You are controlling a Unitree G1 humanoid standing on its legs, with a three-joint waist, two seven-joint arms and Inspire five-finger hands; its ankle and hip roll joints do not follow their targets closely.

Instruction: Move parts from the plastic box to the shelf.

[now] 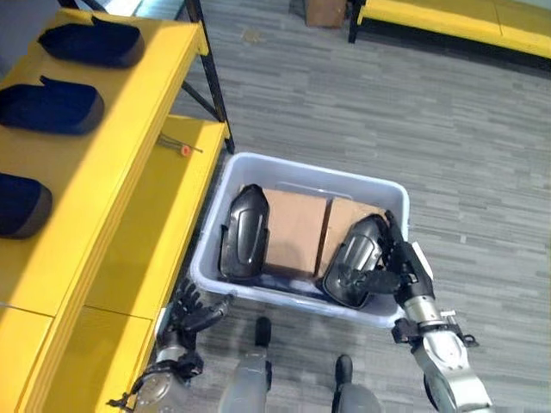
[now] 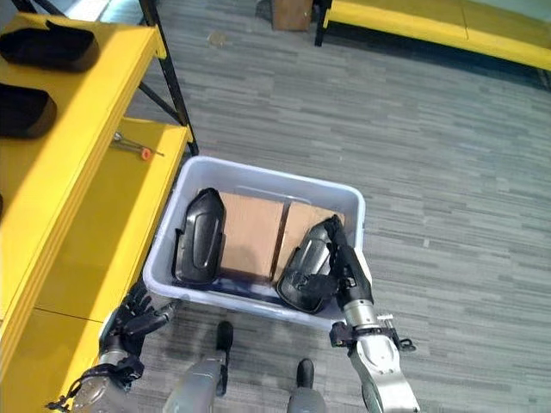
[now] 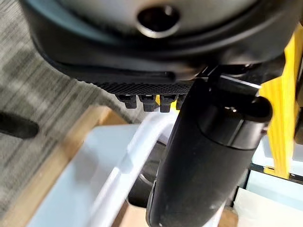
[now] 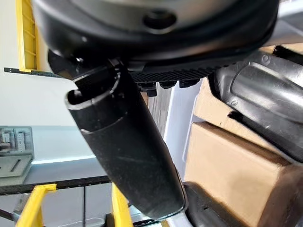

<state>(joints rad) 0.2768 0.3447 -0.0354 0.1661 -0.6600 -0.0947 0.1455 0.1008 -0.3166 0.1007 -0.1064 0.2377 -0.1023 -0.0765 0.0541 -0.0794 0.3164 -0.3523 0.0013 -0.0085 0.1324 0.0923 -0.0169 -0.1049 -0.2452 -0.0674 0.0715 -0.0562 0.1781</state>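
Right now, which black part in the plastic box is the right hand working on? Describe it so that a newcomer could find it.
Find the pale plastic box on the floor beside the yellow shelf. Two black parts lean on cardboard boxes inside. It is the right-side part, against the near wall, with the right hand on it; the other part stands untouched by the shelf side.

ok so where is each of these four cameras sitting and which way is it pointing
Left eye view: on the head, looking down at the plastic box beside the yellow shelf; the right hand rests on a black part, the left hand hangs outside the box.
Right eye view: same scene from slightly aside.
Left wrist view: looks along the left hand's thumb at the box rim.
Right wrist view: looks along the right hand's thumb at cardboard and a black part.
All share the box.
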